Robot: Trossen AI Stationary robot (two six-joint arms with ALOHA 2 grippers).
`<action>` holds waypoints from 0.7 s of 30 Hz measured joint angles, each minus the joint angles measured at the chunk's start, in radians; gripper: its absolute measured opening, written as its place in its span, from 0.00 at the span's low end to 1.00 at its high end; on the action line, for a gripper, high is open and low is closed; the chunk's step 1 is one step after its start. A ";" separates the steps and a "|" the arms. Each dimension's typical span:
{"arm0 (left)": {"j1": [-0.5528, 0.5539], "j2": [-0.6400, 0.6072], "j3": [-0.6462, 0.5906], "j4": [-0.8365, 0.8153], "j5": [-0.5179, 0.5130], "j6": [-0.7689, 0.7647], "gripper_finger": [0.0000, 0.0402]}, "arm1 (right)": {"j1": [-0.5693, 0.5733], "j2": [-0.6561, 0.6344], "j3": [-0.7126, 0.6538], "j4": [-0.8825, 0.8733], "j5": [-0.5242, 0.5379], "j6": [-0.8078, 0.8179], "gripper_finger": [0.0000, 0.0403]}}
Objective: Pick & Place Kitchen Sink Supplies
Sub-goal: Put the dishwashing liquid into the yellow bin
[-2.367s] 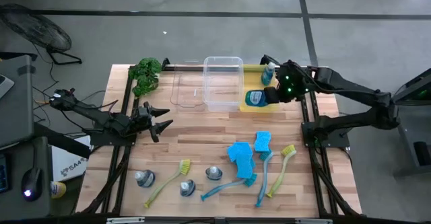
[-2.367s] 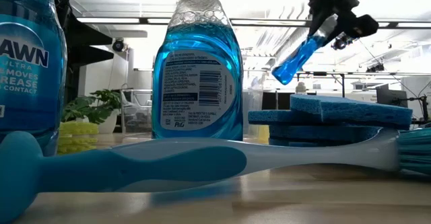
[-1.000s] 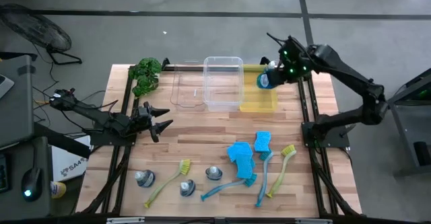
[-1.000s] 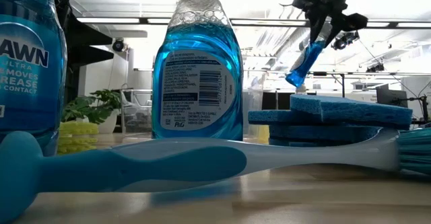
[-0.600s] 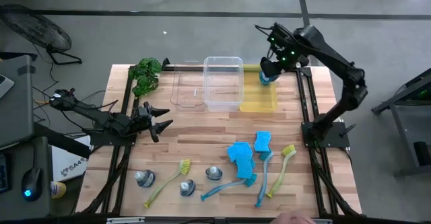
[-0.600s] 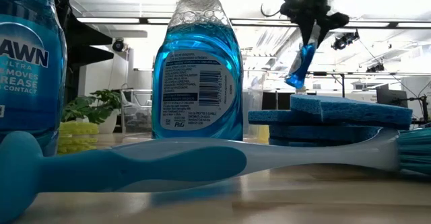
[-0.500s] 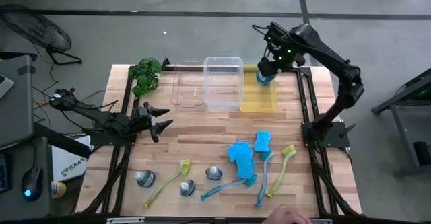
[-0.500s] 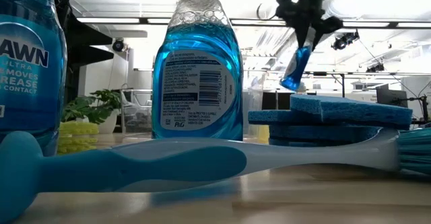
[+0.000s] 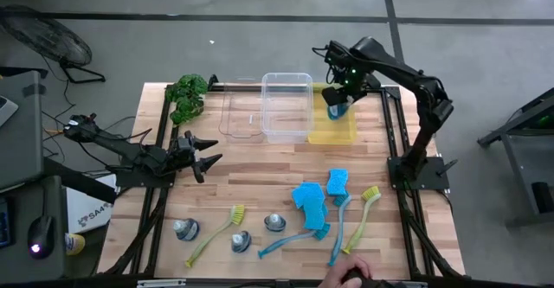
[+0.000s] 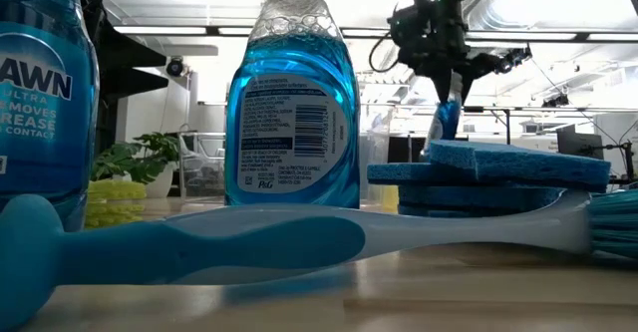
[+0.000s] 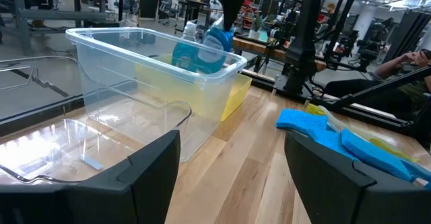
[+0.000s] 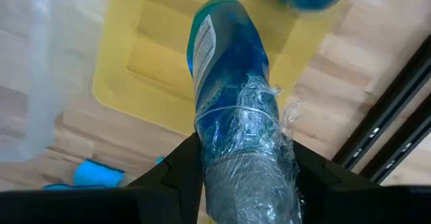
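Wooden table (image 9: pixel 260 184), bottle (image 9: pixel 335 108) over yellow bin (image 9: pixel 333 131)

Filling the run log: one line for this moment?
right pincer: shut on bottle | above yellow bin | left pincer: open, waiting at table's left

"AWN", "ULTRA" and "CONTACT" show on the near-edge bottle (image 10: pixel 40 103) — the middle bottle's (image 10: pixel 291 103) back label carries a barcode and "P&G".
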 joint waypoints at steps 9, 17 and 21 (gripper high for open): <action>0.000 0.000 0.000 0.000 0.000 0.000 0.66 | -0.016 0.000 -0.119 -0.002 0.004 0.011 0.37; 0.000 0.000 0.000 0.000 0.000 0.000 0.66 | -0.048 0.000 -0.157 0.012 0.048 0.001 0.37; 0.000 0.000 0.000 0.000 0.000 0.000 0.66 | -0.060 0.000 -0.157 0.019 0.051 0.001 0.38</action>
